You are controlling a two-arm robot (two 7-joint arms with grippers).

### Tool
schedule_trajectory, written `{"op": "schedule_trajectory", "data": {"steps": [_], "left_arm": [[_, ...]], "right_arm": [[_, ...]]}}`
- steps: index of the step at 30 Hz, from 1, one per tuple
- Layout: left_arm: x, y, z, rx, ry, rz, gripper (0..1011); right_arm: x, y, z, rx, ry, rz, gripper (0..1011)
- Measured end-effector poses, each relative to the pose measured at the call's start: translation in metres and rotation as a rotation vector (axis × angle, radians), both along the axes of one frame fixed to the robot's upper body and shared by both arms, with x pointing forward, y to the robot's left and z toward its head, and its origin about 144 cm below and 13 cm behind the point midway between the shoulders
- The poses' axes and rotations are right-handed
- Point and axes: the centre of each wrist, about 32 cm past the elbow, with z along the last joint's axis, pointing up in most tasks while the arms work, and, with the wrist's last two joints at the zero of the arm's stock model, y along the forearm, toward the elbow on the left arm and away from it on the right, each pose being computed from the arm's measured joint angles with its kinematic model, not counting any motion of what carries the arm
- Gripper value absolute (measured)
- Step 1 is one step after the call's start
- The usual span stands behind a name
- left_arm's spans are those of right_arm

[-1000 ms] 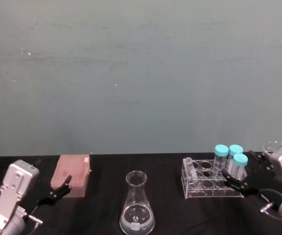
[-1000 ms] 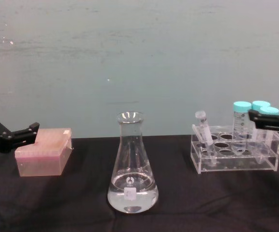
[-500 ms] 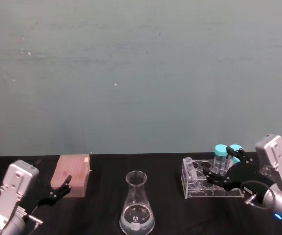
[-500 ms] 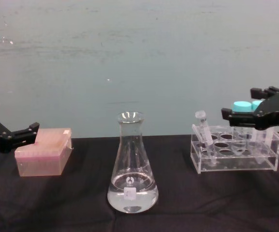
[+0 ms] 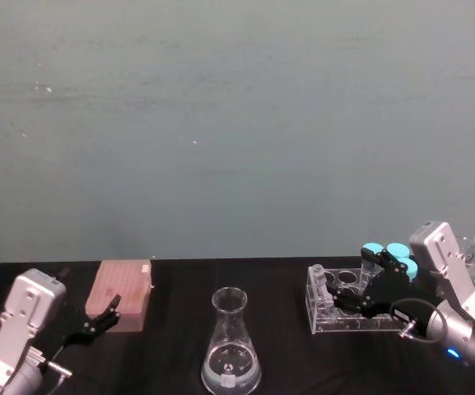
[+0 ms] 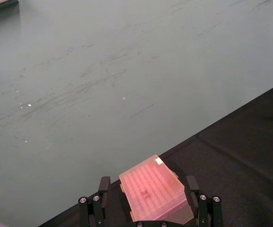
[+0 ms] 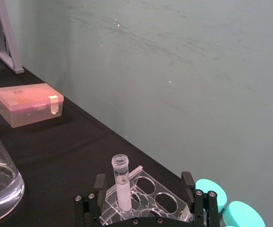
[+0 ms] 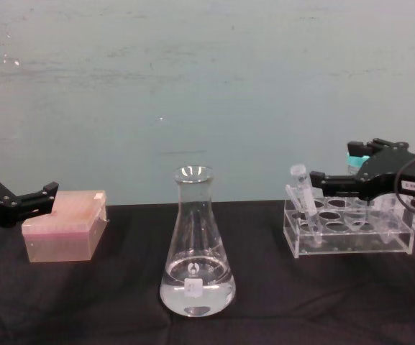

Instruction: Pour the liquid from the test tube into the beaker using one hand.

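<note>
right gripper (image 5: 352, 280) hangs over the clear acrylic rack (image 8: 351, 243) on the robot's right side of the black table (image 8: 301, 309). its fingers (image 7: 91, 204) are spread wide and grip nothing. in the right wrist view the test tube (image 7: 120, 182) stands ahead in the gap between them, apart from both. in the chest view the nearer fingertip sits just beside the tube's flared rim; whether it touches cannot be told.

the tube sits in a hole at the rack's left end and leans to the left. dark print runs below its rim, too small to read. whether it holds liquid cannot be told. teal-capped tubes (image 5: 385, 251) stand at the rack's far right end, behind the gripper.

the beaker (image 8: 196, 244) stands upright near the table's middle, well apart from the rack. clear liquid (image 8: 196, 296) fills its wide base. a small white label (image 8: 192, 288) sits low on its side, with a dark round mark just above it; neither can be read. the right wrist view shows pale graduation figures on its wall, cut by the edge, one seeming to read 100.

left gripper (image 5: 95, 319) is parked at the robot's left, fingers apart and empty, near a pink box (image 8: 63, 228). that box has dark handwriting on its lid, not legible, and a strip of pale tape at one end.
</note>
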Motion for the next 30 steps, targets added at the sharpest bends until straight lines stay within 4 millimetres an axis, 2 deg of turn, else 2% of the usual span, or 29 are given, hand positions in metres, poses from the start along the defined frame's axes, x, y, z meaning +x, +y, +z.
{"op": "schedule_trajectory", "data": {"steps": [30], "left_arm": [[0.0, 0.0, 0.0, 0.0, 0.0, 0.0, 1000]], "right_arm": [[0.038, 0.008, -0.007, -0.037, 0.04, 0.1, 1002]]}}
